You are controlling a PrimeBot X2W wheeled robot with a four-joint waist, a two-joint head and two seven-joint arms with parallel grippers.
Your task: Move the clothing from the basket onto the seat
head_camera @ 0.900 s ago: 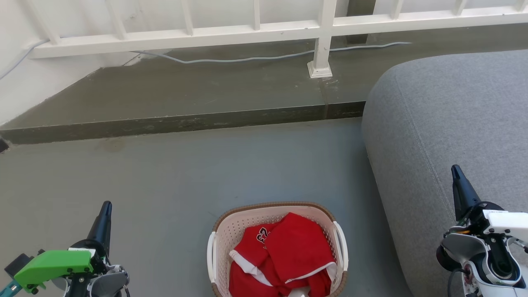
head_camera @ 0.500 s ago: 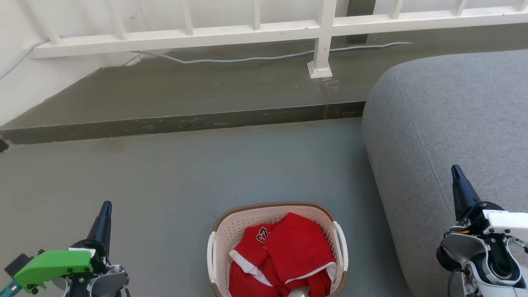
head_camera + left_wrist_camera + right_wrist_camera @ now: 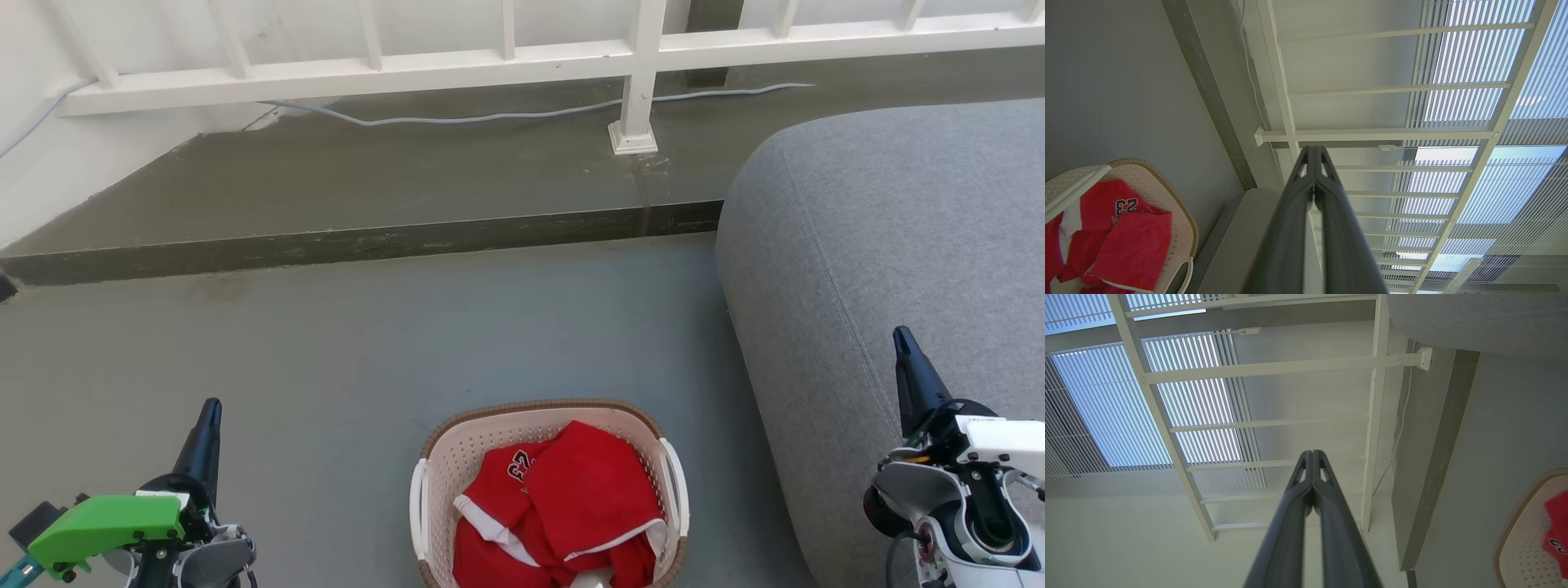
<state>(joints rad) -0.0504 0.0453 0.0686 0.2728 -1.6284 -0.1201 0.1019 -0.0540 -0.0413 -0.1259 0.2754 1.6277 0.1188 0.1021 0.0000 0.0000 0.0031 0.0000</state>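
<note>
Lying crumpled in the basket (image 3: pixel 457 457), the clothing (image 3: pixel 571 498) is red jersey fabric with white trim. Its lower folds and the basket's near rim are cut off by the bottom edge of the head view. The basket stands on the grey floor (image 3: pixel 367 343) near the seat (image 3: pixel 882 229), whose right side and near end run out of frame.

Dark, white-edged digits (image 3: pixel 518 469) on the fabric are half tucked under a fold in the head view. In the left wrist view they read "23". At the right edge of the right wrist view a sliver of basket and red cloth appears, with a fragment of lettering too cropped to read.

The left jaws are closed on nothing, their dark fingers (image 3: pixel 204 445) pressed together over the floor left of the basket. The right jaws are likewise closed and empty, their fingers (image 3: pixel 913 380) meeting at the tips over the seat's edge. A white railing (image 3: pixel 408 69) and a grey cable (image 3: pixel 490 117) run along the raised ledge beyond.
</note>
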